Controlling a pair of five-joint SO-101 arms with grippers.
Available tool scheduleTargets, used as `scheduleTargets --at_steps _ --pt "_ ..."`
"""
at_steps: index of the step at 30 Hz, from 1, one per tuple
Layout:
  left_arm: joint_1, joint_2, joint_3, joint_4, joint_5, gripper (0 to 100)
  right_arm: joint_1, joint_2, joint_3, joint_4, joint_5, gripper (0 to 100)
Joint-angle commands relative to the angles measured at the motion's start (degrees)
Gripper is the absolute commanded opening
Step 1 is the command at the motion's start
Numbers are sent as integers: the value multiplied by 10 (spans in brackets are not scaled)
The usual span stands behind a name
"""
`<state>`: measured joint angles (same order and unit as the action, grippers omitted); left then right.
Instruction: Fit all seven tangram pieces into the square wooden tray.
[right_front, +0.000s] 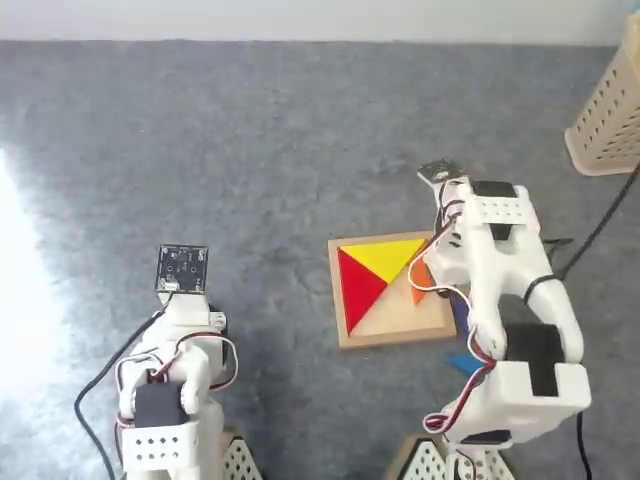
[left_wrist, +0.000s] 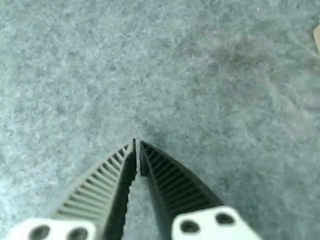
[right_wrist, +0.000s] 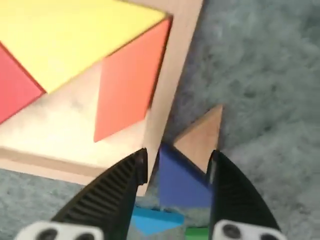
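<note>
The square wooden tray (right_front: 345, 335) lies on grey carpet and holds a yellow triangle (right_front: 385, 255), a red triangle (right_front: 360, 285) and an orange piece (right_front: 419, 287). In the right wrist view the same tray rim (right_wrist: 172, 95) borders the yellow (right_wrist: 75, 35), red (right_wrist: 15, 85) and orange (right_wrist: 127, 80) pieces. My right gripper (right_wrist: 178, 155) is open just outside that rim, its fingers straddling a dark blue piece (right_wrist: 180, 180). A plain wooden triangle (right_wrist: 202, 137), a light blue piece (right_wrist: 155, 220) and a green piece (right_wrist: 197, 232) lie beside it. My left gripper (left_wrist: 137, 145) is shut over bare carpet.
A perforated beige basket (right_front: 610, 110) stands at the far right edge. The left arm (right_front: 175, 370) sits near the front left, well apart from the tray. Cables trail from both arm bases. Open carpet stretches across the back and the left.
</note>
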<state>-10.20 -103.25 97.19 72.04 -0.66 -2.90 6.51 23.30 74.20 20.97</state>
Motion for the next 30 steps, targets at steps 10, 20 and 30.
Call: scheduleTargets --at_steps 10,20,30 --pt "0 -10 -7 3 4 12 46 87 -85 -8 10 203" --pt "0 -10 -7 3 4 12 46 94 -85 -22 10 199" --pt "0 -10 -7 3 4 12 48 94 -82 -25 10 198"
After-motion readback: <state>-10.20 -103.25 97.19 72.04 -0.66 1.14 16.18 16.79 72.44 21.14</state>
